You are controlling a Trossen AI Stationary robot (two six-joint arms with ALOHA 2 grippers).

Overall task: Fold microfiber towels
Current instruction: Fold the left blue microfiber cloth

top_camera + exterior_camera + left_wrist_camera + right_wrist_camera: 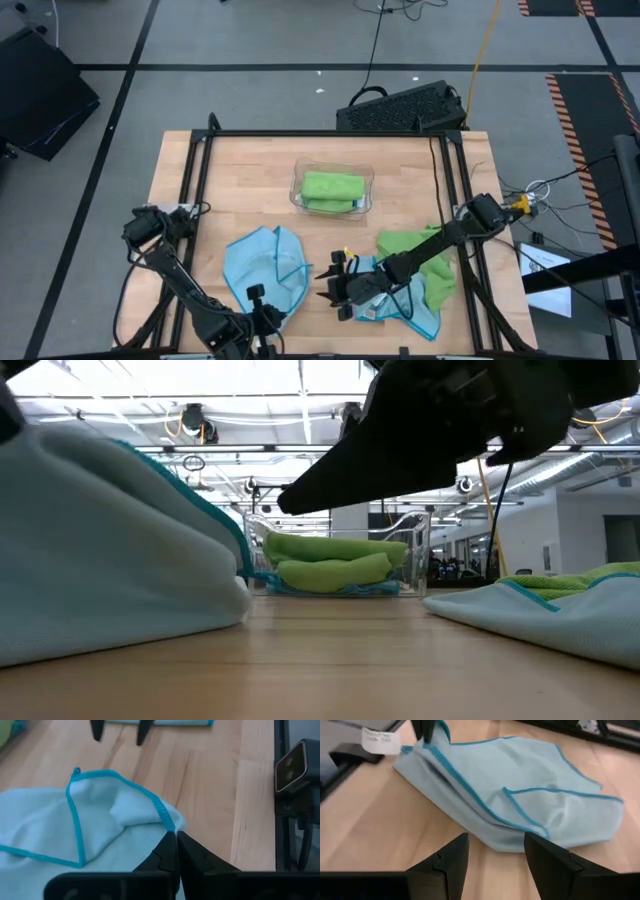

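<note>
Blue towel [100, 820] edge pinched in left claw [176, 837].

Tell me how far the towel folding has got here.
Done: folded green towels sit in the tray. In hand: the left gripper is shut on an edge of the crumpled blue towel; the right gripper is open beside it. Left: the unfolded pile at right.

Bright, even light from overhead

Ceiling lights [190, 420] glare in the low view; the cloth nearest that camera looks soft.
</note>
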